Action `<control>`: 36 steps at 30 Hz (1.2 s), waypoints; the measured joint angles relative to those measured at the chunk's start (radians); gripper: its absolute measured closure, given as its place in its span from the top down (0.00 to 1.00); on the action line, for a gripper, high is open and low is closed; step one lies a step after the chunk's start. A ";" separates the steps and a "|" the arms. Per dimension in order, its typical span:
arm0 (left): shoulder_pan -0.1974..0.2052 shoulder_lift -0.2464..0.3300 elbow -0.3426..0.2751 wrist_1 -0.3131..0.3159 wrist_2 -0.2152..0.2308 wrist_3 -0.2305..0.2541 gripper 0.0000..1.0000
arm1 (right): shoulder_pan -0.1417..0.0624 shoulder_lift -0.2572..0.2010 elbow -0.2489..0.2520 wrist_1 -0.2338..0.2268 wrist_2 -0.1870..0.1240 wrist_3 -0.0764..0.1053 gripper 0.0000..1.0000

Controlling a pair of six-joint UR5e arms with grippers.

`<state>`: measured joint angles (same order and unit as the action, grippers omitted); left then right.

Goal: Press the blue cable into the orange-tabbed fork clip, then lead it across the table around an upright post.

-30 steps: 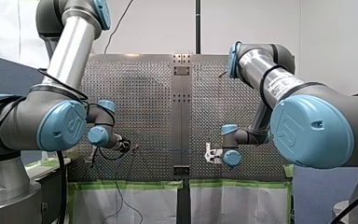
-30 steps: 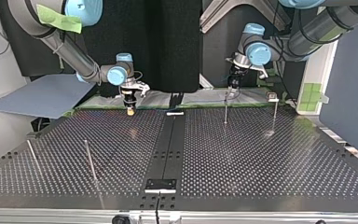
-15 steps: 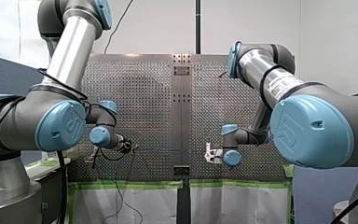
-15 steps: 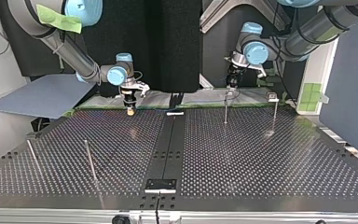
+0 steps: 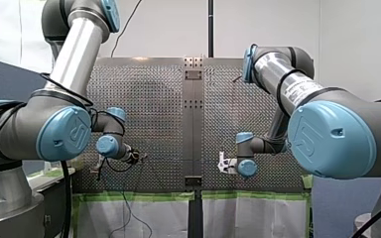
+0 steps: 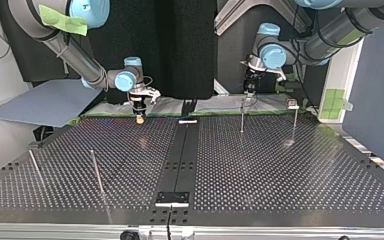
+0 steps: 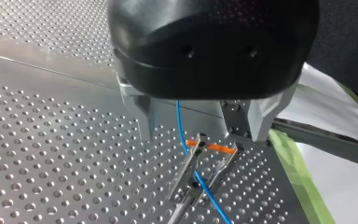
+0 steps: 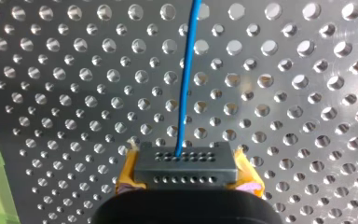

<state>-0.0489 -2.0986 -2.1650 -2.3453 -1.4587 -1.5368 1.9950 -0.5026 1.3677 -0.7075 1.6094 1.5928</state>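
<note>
Ahead of my left gripper (image 7: 200, 134) the blue cable (image 7: 181, 126) runs down between its open metal fingers (image 7: 145, 122) and passes through the fork clip (image 7: 192, 173), just under the clip's orange tab (image 7: 213, 148). My right gripper (image 8: 185, 164), with yellow pads (image 8: 127, 173), is shut on the blue cable (image 8: 184, 79), which leads straight ahead over the perforated plate. In the front view the cable (image 5: 178, 160) spans from my left gripper (image 5: 137, 156) to my right gripper (image 5: 222, 162). In the top view my left gripper (image 6: 250, 91) hangs above an upright post (image 6: 242, 118).
Further upright posts stand at the top view's right (image 6: 295, 120) and near its left front (image 6: 96, 172), (image 6: 34, 167). A black centre rail (image 6: 180, 155) splits the perforated table. Green tape edges the table's side nearest the arms (image 6: 110, 111).
My left gripper has drawn slightly up and away from the clip. My right arm has not moved.
</note>
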 joint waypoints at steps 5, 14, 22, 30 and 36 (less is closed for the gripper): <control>0.000 0.000 0.001 0.000 -0.001 0.000 1.00 | 0.000 0.000 0.000 0.000 0.000 0.001 0.00; -0.012 0.001 0.001 -0.008 -0.010 0.007 1.00 | 0.000 0.000 0.000 0.000 0.000 0.000 0.00; -0.070 -0.010 0.006 -0.046 -0.065 0.030 1.00 | 0.000 0.000 0.000 0.004 0.000 -0.001 0.00; -0.155 -0.032 0.035 -0.051 -0.141 0.017 1.00 | 0.000 0.000 0.000 0.002 -0.003 0.002 0.00; -0.183 -0.041 0.065 -0.049 -0.175 0.006 1.00 | 0.000 0.000 0.000 0.001 -0.004 0.004 0.00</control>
<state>-0.2319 -2.1398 -2.0999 -2.3941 -1.6338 -1.5305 1.9948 -0.5026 1.3680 -0.7063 1.6049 1.5969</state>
